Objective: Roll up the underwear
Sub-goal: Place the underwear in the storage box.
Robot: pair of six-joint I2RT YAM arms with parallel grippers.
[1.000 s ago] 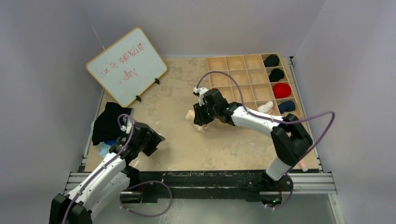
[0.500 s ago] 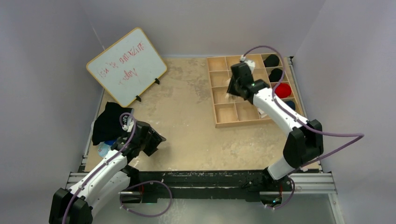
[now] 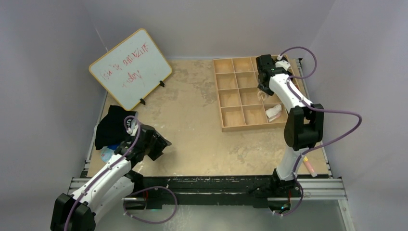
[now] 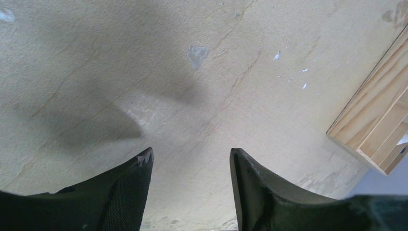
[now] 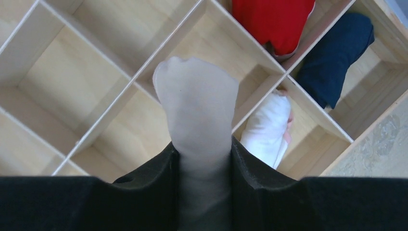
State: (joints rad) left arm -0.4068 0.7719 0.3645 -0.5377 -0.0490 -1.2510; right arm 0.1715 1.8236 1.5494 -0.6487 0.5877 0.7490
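Right end effector (image 5: 202, 154): fingers closed partway on pale roll (image 5: 199, 101); roll juts past fingertips. Held above tray (image 5: 120, 95), over divider crossing; which compartment, cannot tell.
Tray contents nearby, one per compartment: red roll (image 5: 274, 19), navy roll (image 5: 337, 57), white roll (image 5: 267, 125).
Left end effector (image 4: 191, 155): fingers apart, nothing between them, above desk (image 4: 192, 72) at near left.
Dark pile (image 3: 113, 125): left desk edge, near left arm.
Whiteboard (image 3: 130, 67): far left, propped tilted.

Whiteboard (image 3: 130, 68): red handwriting, upside down, not legible.
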